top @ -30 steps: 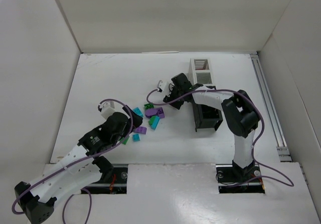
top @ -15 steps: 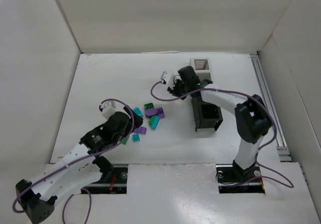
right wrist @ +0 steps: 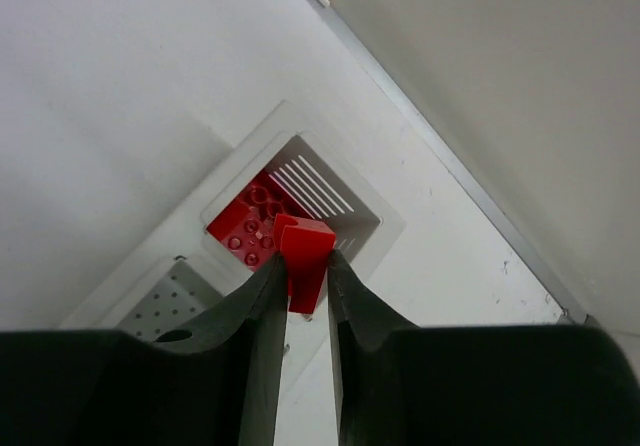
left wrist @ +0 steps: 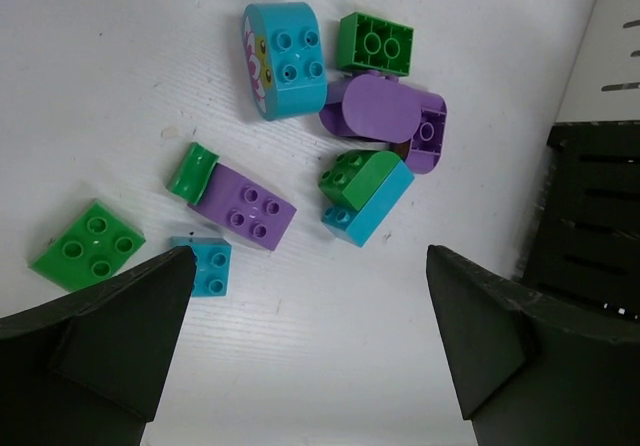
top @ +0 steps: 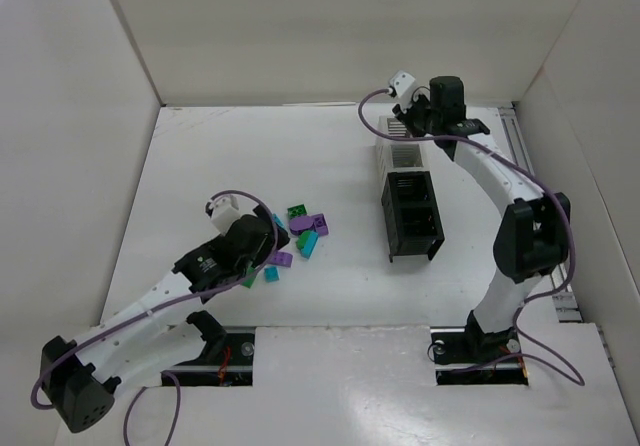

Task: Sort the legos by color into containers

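The left fingers are spread wide and empty above green, purple and cyan legos scattered on the surface; some are hidden by that arm from above. Further right, a red brick is pinched by the right fingers over the far white bin of the containers, where red bricks lie. The black bins' contents cannot be made out.

Legos left of containers, some touching

left arm: white links, black joints | right arm: same white shells, black elbow and wrist | cables: purple, looped along both arms | wrist cameras: small white boxes | fingers: dark, matte, wedge-shaped
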`<state>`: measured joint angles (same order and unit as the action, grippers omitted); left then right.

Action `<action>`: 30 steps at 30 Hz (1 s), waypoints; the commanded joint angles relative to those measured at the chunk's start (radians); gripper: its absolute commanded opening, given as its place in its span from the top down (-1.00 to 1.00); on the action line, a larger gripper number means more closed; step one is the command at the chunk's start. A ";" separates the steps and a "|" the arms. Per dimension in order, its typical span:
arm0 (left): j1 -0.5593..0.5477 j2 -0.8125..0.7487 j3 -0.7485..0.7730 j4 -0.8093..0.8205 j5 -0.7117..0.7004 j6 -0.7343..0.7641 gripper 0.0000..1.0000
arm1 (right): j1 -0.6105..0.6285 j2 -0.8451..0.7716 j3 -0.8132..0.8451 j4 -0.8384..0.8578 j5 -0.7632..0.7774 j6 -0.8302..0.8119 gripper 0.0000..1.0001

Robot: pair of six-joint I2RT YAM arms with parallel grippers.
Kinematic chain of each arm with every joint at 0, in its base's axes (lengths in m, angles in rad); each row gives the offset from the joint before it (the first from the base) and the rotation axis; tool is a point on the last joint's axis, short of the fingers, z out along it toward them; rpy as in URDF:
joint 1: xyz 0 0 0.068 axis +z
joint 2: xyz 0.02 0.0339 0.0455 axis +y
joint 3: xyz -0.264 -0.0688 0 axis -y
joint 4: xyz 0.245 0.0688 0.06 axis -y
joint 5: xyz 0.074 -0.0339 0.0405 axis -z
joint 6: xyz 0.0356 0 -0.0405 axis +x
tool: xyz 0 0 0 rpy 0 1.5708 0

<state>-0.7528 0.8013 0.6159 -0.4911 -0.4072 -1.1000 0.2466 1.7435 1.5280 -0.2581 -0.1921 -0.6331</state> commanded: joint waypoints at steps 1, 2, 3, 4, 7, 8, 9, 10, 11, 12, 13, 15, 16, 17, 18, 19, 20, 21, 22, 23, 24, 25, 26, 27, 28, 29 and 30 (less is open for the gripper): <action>-0.005 0.019 0.070 0.022 -0.053 0.014 -1.00 | -0.012 0.069 0.084 -0.010 -0.047 -0.017 0.46; -0.005 0.019 0.070 0.022 -0.053 0.014 -1.00 | -0.023 0.083 0.098 -0.021 -0.047 -0.017 0.43; -0.005 0.032 0.080 0.022 -0.053 0.014 -1.00 | -0.032 0.105 0.119 -0.021 -0.056 -0.017 0.43; -0.005 0.042 0.081 0.032 -0.053 0.014 -1.00 | -0.032 0.105 0.119 -0.021 -0.066 -0.031 0.39; 0.038 0.053 0.081 0.052 -0.016 0.044 -1.00 | -0.032 0.103 0.130 -0.021 -0.089 -0.031 0.09; 0.049 0.064 0.081 0.052 -0.004 0.054 -1.00 | -0.032 0.103 0.130 -0.021 -0.089 -0.031 -0.08; 0.058 0.078 0.081 0.052 0.007 0.054 -1.00 | -0.032 0.085 0.117 -0.021 -0.089 -0.031 -0.17; 0.058 0.078 0.091 0.062 0.007 0.063 -1.00 | -0.032 0.058 0.098 -0.021 -0.101 -0.040 -0.26; 0.058 0.090 0.091 0.062 0.007 0.063 -1.00 | -0.032 0.042 0.089 -0.021 -0.101 -0.040 -0.35; 0.058 0.104 0.091 0.062 0.007 0.063 -1.00 | -0.032 0.024 0.077 -0.021 -0.101 -0.040 -0.51; 0.058 0.104 0.091 0.062 0.007 0.063 -1.00 | -0.032 0.005 0.066 -0.012 -0.101 -0.040 -0.58; 0.067 0.137 0.111 0.062 -0.002 0.072 -1.00 | -0.032 -0.064 0.022 -0.021 -0.101 -0.040 -0.68; 0.067 0.147 0.111 0.062 -0.002 0.072 -1.00 | -0.032 -0.094 -0.003 -0.021 -0.101 -0.040 -0.71; 0.067 0.159 0.120 0.062 -0.002 0.072 -1.00 | -0.032 -0.166 -0.067 -0.021 -0.090 -0.040 -0.74; 0.067 0.186 0.130 0.062 -0.002 0.072 -1.00 | -0.032 -0.208 -0.112 -0.004 -0.080 -0.025 -0.78; 0.067 0.203 0.130 0.049 -0.002 0.057 -1.00 | -0.021 -0.252 -0.159 0.006 -0.045 -0.014 -0.78; 0.076 0.222 0.143 0.040 -0.002 0.048 -1.00 | -0.009 -0.300 -0.207 0.016 -0.027 -0.001 -0.82; 0.076 0.240 0.163 0.030 -0.002 0.023 -1.00 | -0.009 -0.396 -0.301 0.016 -0.009 0.031 -0.94; 0.076 0.275 0.172 0.017 -0.016 0.011 -1.00 | 0.005 -0.445 -0.351 0.016 0.037 0.056 -0.99; 0.076 0.292 0.173 0.007 -0.016 0.011 -1.00 | 0.020 -0.497 -0.402 0.040 0.057 0.079 -0.99; 0.076 0.309 0.185 0.006 -0.016 0.002 -1.00 | 0.029 -0.595 -0.496 0.049 0.071 0.111 -0.99; 0.085 0.338 0.197 0.017 -0.016 0.002 -1.00 | 0.039 -0.642 -0.538 0.049 0.080 0.125 -0.99; 0.086 0.354 0.197 0.017 -0.025 0.002 -1.00 | 0.039 -0.685 -0.572 0.049 0.106 0.139 -0.99; 0.086 0.371 0.197 0.029 -0.025 0.002 -1.00 | 0.052 -0.725 -0.603 0.040 0.115 0.150 -0.99; 0.096 0.386 0.206 0.029 -0.038 0.002 -1.00 | 0.053 -0.798 -0.644 0.025 0.115 0.150 -0.99; 0.096 0.421 0.215 0.029 -0.038 -0.014 -1.00 | 0.053 -0.830 -0.655 0.007 0.155 0.150 -0.99; 0.110 0.436 0.216 0.020 -0.050 -0.024 -1.00 | 0.062 -0.861 -0.655 -0.036 0.177 0.150 -0.99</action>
<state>-0.6640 1.2060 0.7883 -0.4538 -0.4122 -1.0901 0.2966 0.9508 0.8925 -0.2741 -0.1074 -0.5327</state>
